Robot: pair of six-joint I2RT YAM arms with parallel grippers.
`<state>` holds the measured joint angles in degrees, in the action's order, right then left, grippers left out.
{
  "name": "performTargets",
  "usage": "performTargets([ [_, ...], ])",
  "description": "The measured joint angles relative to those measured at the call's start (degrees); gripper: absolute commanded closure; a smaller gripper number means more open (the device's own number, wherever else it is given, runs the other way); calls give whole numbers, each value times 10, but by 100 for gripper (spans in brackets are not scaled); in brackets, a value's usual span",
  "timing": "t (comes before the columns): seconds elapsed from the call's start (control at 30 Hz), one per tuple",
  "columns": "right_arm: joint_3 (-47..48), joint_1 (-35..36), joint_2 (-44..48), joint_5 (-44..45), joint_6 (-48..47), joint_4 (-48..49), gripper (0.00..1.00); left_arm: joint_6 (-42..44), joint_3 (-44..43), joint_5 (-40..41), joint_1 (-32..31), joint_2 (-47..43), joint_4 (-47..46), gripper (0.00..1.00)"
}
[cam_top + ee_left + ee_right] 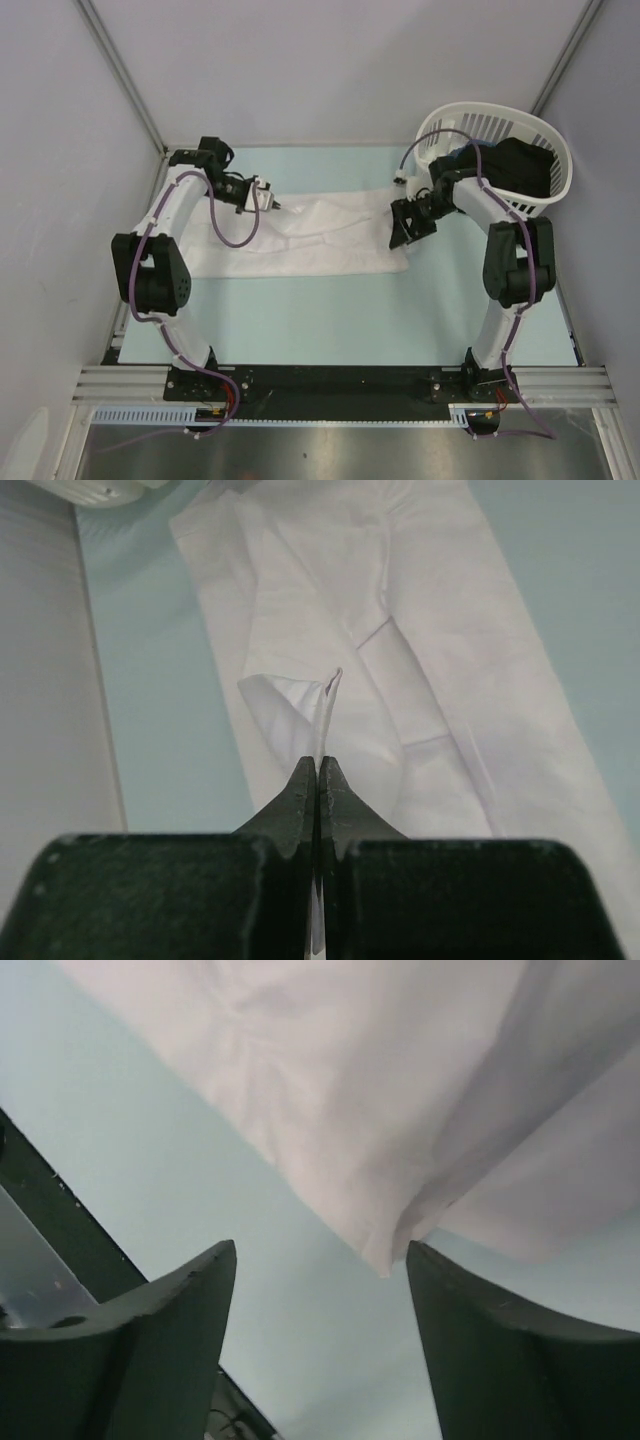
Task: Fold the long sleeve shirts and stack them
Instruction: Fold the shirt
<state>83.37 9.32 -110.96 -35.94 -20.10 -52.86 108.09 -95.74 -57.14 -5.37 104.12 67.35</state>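
Now left end effector (pixel 318 767) pinches white shirt (pixel 455 680); right end effector (pixel 320 1252) gapes near basket (pixel 452 128).

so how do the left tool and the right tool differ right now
The left black two-finger tool is shut, pinching a fold of the plain white long sleeve shirt; the right black two-finger tool is open, gripping nothing. The left one is over the shirt's left part, far from the white slatted plastic basket; the right one is at its right edge, near that basket. The left one sits higher than the right over the same shirt.
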Motion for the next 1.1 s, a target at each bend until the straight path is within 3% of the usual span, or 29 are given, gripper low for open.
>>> performTargets([
  [0.07, 0, -2, 43, -29, 2, 28, 0, 15, 21, -3, -3, -3, 9, 100],
  [0.23, -10, 30, 137, -85, -2, 247, 0, 32, 34, -25, -12, -11, 21, 100],
  [0.33, -11, 75, 145, -117, -40, 363, 0, 36, 34, -46, -17, -21, 22, 100],
  [0.53, -51, 153, 139, -160, -138, 474, 4, 41, 34, -71, -23, -31, 22, 99],
  [0.63, -63, 180, 122, -161, -156, 525, 12, 40, 34, -77, -26, -31, 22, 99],
  [0.87, -63, 226, 80, -158, -155, 613, 45, -1, 30, -85, -35, -31, 10, 93],
  [1.1, -62, 251, 63, -157, -142, 648, 43, -132, 27, -83, -36, -31, -73, 100],
])
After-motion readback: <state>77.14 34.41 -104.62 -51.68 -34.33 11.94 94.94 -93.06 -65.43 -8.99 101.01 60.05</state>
